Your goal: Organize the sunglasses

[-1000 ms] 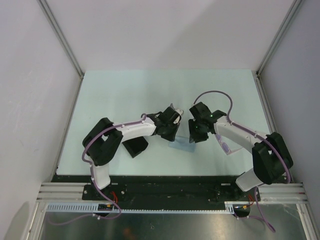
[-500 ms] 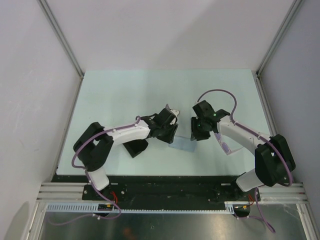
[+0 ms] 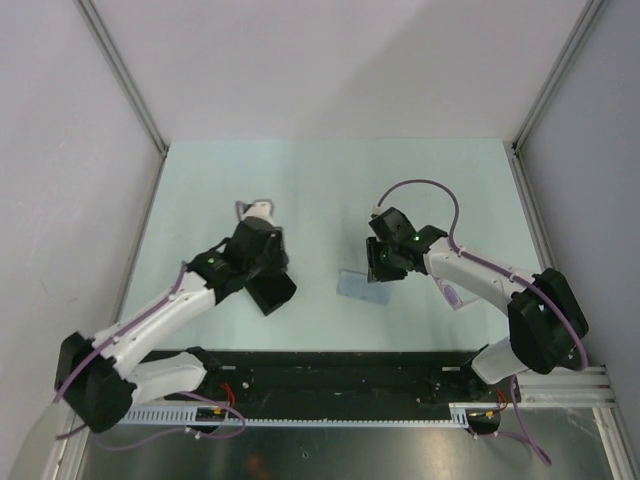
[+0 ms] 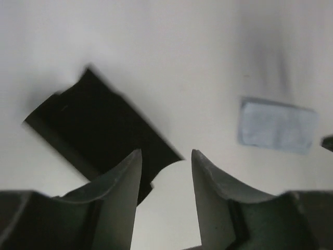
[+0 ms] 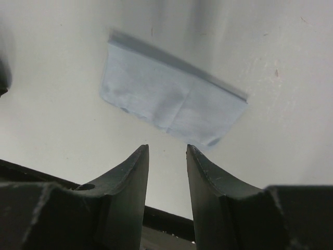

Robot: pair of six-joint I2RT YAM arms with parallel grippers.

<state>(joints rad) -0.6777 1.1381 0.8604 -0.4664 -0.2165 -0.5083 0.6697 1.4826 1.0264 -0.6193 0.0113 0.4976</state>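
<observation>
The sunglasses (image 3: 452, 297), a thin pale frame, lie on the table at the right, partly under my right forearm. They show in neither wrist view. My left gripper (image 3: 268, 268) (image 4: 166, 156) hovers over the black oblong case (image 3: 272, 292) (image 4: 99, 130), open with nothing between its fingers. My right gripper (image 3: 378, 272) (image 5: 167, 151) hangs over the pale blue cloth (image 3: 361, 287) (image 5: 171, 101), open and empty. The cloth lies folded flat below its fingertips.
Grey walls and metal rails close in the pale green table (image 3: 300, 180) on the left, back and right. A black base strip (image 3: 330, 365) runs along the near edge. From the left wrist view the cloth (image 4: 278, 126) lies off to the right.
My left arm has swung left away from the cloth to above the black case, and its jaws have opened. My right gripper has shifted slightly left toward the cloth.
</observation>
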